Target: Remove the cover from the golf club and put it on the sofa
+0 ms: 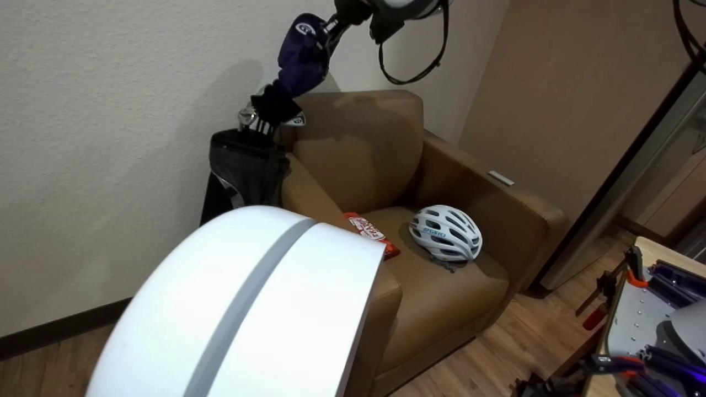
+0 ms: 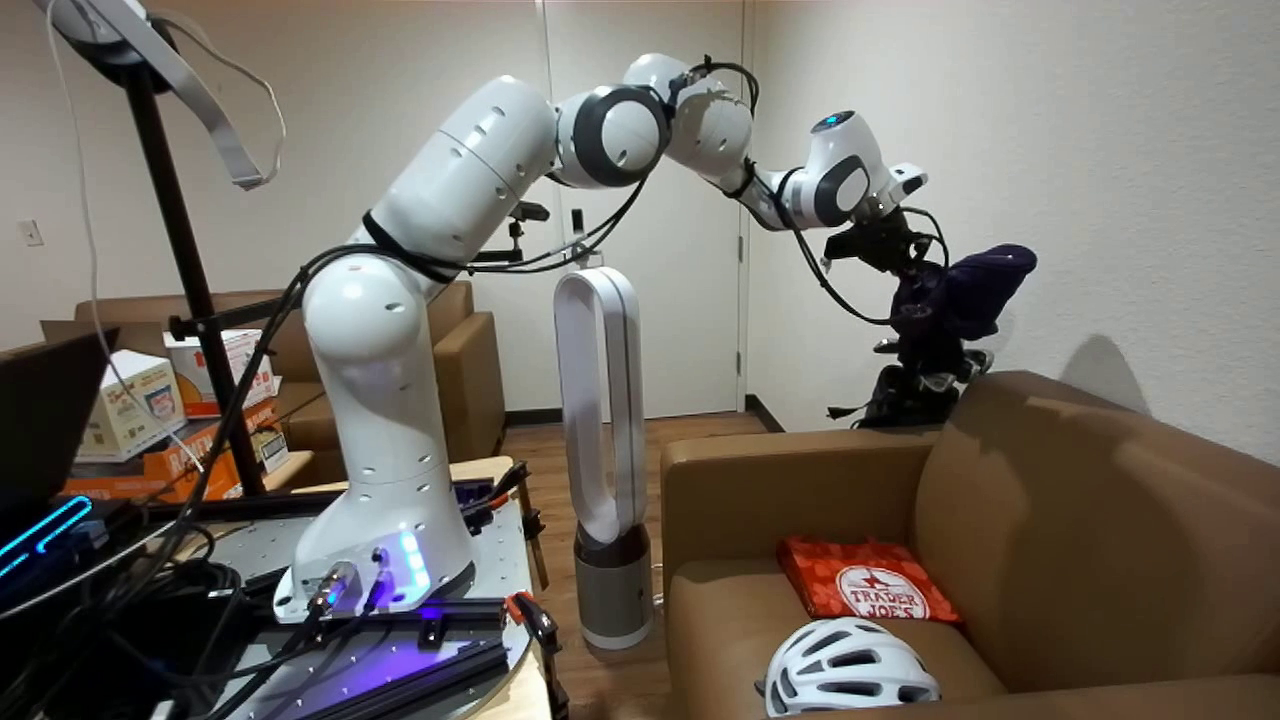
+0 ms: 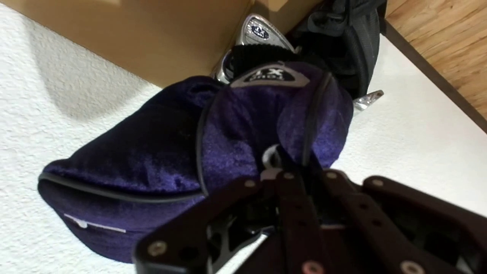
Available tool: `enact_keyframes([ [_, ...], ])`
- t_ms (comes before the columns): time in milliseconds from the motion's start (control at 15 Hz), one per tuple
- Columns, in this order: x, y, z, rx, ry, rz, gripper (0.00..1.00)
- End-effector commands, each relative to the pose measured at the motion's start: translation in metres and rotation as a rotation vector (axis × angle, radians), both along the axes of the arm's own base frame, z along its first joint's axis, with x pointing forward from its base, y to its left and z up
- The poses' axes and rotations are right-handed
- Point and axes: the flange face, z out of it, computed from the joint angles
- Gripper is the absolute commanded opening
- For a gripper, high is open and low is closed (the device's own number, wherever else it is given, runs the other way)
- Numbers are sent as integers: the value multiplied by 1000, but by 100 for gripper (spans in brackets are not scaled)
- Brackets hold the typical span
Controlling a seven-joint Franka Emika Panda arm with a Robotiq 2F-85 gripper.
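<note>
My arm [image 2: 630, 135], seen in an exterior view, arches high and reaches outward, its end tipped downward. There my gripper [image 3: 304, 169], jaws nearly together, pinches a fold of the dark navy-purple cover [image 3: 262, 118]. Just beside it stands a second cover [image 3: 133, 160], similarly coloured. Lower, irons [image 3: 262, 34] in the golf bag [image 1: 248, 168]; next to the bag, the sofa [image 1: 358, 154].

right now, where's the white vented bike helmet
In an exterior view, the helmet sits on the tan-brown leather-like armchair, right of the flat red printed bag.
</note>
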Motion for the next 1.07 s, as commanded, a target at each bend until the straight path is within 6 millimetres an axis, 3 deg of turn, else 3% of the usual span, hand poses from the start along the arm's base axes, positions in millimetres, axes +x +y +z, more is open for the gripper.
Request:
enact_keyframes([
  [0, -17, -17, 28, -57, 14, -20, 7],
  [400, -44, -46, 49, -105, 19, -69, 7],
  [1000, -112, -76, 74, -104, 28, -183, 7],
])
